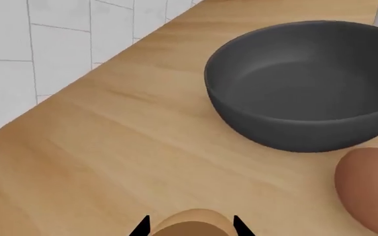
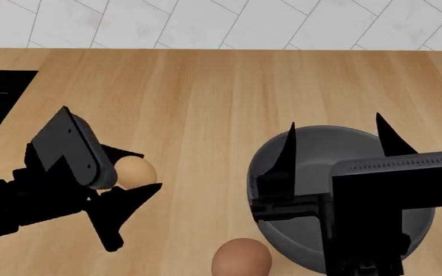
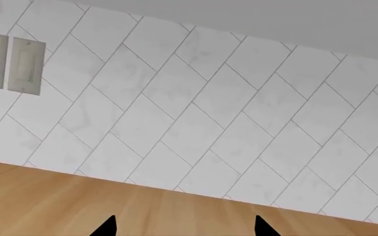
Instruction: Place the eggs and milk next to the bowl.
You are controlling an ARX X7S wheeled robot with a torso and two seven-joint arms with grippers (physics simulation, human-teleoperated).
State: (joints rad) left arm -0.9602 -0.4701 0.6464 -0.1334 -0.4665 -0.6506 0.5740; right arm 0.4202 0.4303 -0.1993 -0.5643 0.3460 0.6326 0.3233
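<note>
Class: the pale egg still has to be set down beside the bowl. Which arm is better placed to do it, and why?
Left. Its end effector already brackets the pale egg, with the bowl and the brown egg just ahead. The right end effector hovers over the bowl, empty, facing the wall.

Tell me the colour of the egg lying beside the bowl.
Reddish-brown. The egg shows best in the left wrist view, close to the dark grey bowl.

Bright, even, diffuse render light; faint soft shadows; no glare; sharp throughout.
</note>
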